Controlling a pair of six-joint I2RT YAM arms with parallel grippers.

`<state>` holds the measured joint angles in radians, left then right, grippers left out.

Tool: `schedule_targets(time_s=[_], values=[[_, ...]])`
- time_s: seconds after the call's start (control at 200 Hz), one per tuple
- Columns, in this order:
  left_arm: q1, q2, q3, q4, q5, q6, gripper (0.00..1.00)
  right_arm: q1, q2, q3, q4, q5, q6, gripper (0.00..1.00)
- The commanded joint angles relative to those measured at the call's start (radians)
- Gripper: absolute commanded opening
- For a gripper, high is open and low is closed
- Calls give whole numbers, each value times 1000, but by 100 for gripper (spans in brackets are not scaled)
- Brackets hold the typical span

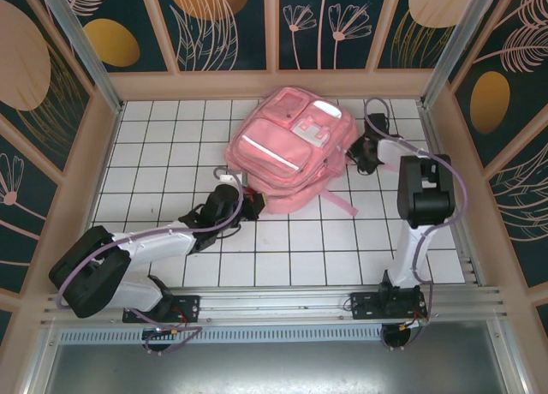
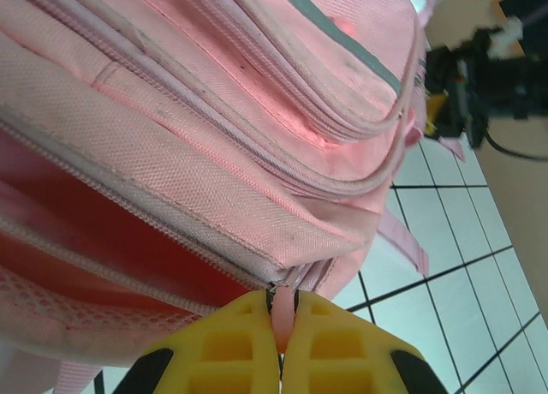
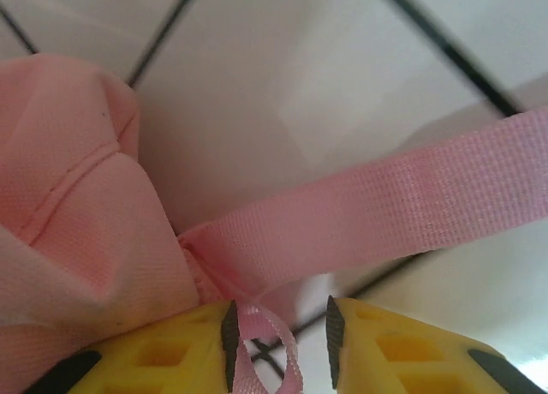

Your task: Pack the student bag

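Grippers first: left gripper (image 2: pixel 281 301) is clamped tight on a small pink tab (image 2: pixel 281 330) at the end of a zip line (image 2: pixel 171 214) on the student bag (image 1: pixel 287 146), its yellow fingers (image 2: pixel 223 343) meeting w/ only the tab between them. Beside that tab, a gap along the zip shows darker pink inside the bag. From above, this gripper sits at the bag's near-left corner, touching it.

Right gripper (image 3: pixel 278 321) has its jaws narrowly apart, approx. a thin slot. A thin pink loop (image 3: pixel 272 343) hangs in that slot against one pad; can't tell if it's pinched. Just beyond the loop, a flat pink strap (image 3: pixel 385 214) runs out from the bag's fabric, over the tiles. From above, this gripper is at the bag's right side, close by the edge.

Bag lies flat on the white tiled table (image 1: pixel 325 240), front pockets and silvery stripes facing up, btwn the two grippers.
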<state>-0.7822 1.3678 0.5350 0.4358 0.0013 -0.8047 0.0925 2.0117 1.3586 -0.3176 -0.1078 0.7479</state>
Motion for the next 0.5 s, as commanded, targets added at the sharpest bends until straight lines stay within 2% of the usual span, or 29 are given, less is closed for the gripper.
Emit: schedule_targets(time_s=[0.0, 0.095, 0.165, 0.265, 0.32, 0.38, 0.495], values=[[-30, 38, 60, 38, 63, 48, 0, 100, 70, 173, 29, -188, -117, 38], [-51, 85, 116, 34, 87, 68, 0, 143, 145, 317, -41, -208, -156, 43], [-61, 111, 147, 31, 98, 75, 0, 156, 151, 349, -96, -136, -172, 51], [-61, 118, 158, 30, 79, 76, 0, 154, 35, 230, -109, 38, -137, 59], [-61, 107, 147, 40, 58, 72, 0, 140, -76, 110, -71, 69, -92, 60], [-59, 89, 125, 66, 35, 65, 0, 110, -201, -35, -14, 10, -19, 57], [-61, 52, 73, 137, 12, 49, 0, 72, -399, -348, 200, -299, 184, 49]])
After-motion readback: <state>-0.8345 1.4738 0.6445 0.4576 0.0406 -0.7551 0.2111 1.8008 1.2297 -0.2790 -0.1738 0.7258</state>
